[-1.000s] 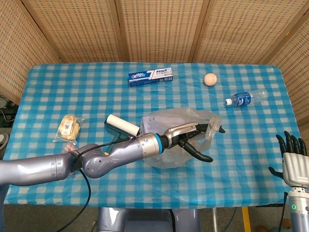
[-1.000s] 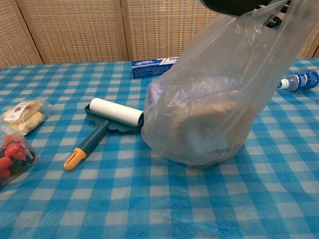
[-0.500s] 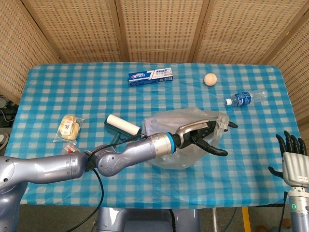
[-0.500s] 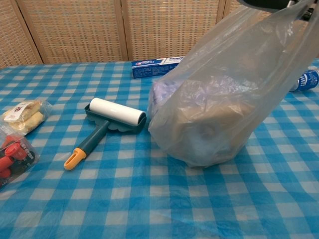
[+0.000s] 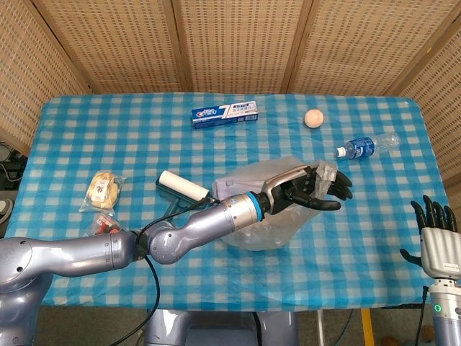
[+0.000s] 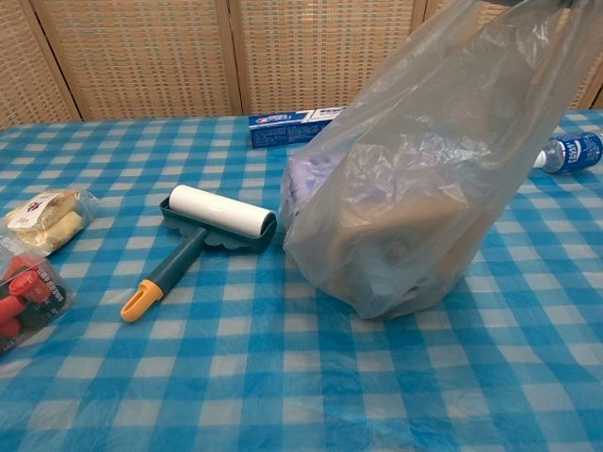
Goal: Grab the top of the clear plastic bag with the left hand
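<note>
On blue checked tablecloth (image 5: 108, 137), clear plastic bag (image 6: 415, 198), woven wicker screens (image 5: 230, 43) behind

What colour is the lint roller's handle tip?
Orange, on the dark teal lint roller; clearest in the chest view.

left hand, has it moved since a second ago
Yes. The left hand, gripping the clear plastic bag, has shifted right, toward the water bottle.

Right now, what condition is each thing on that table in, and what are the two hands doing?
clear plastic bag: top pulled up, bottom on the cloth, something inside
left hand: gripping the bag's top
right hand: over the table's front right corner, fingers apart, holding nothing
lint roller: lying flat beside the bag
water bottle: on its side
toothpaste box: lying flat
</note>
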